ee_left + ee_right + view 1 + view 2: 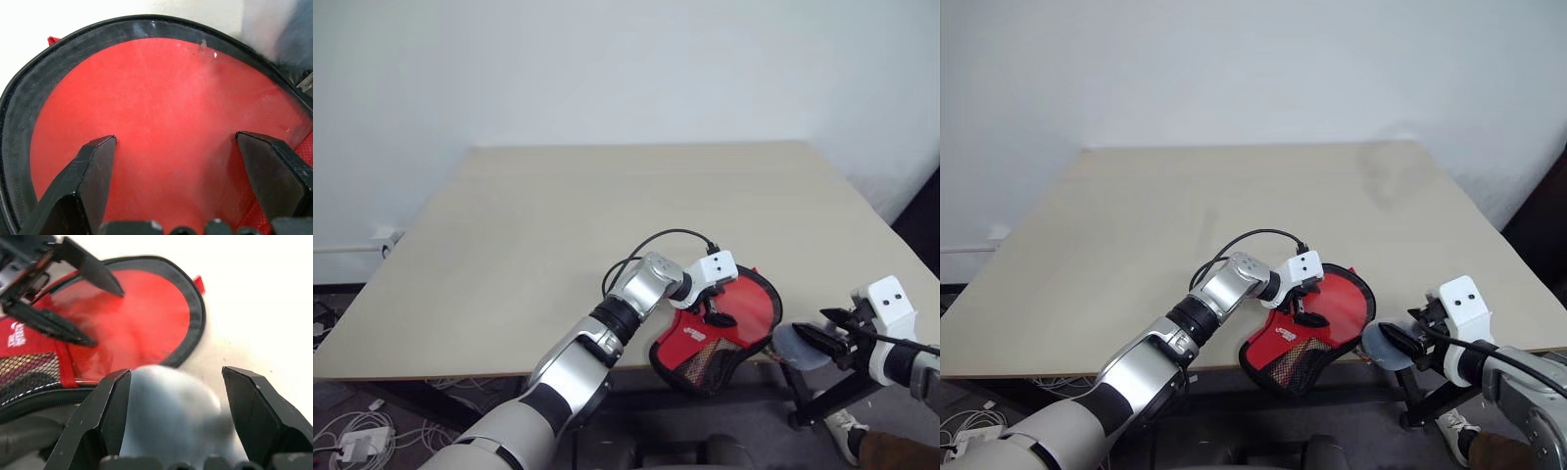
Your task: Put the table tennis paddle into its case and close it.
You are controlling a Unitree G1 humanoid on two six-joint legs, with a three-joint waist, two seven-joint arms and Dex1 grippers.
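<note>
Case lies at the near edge of the beige surface, its narrow mesh-pocket end hanging just past that edge. Red side up, white logo visible near the mesh. Black edging runs round the rim.

Paddle: its round red rubber face sits inside the open case, ringed by the case's black edging in the left wrist view. The handle cannot be made out clearly; it appears lost under the mesh and red fabric at the case's narrow end.

Left gripper is over the case, angled down onto the red face. Its fingers are spread wide, one to each side of the middle of the red face, tips at or just above the rubber; whether they press on it cannot be told. Nothing is pinched between them.

Right gripper hangs off the surface's near edge, just beside the case on the robot's right, pointing toward it. Its fingers stand apart, with the grey-blue plush charm sitting between them. The charm is blurred in the right wrist view. It fills much of the gap, but contact with either finger cannot be told. In the head views the charm shows as a pale rounded blob right at the case's right-hand rim.

Black cable loops from the left wrist above the case.
</note>
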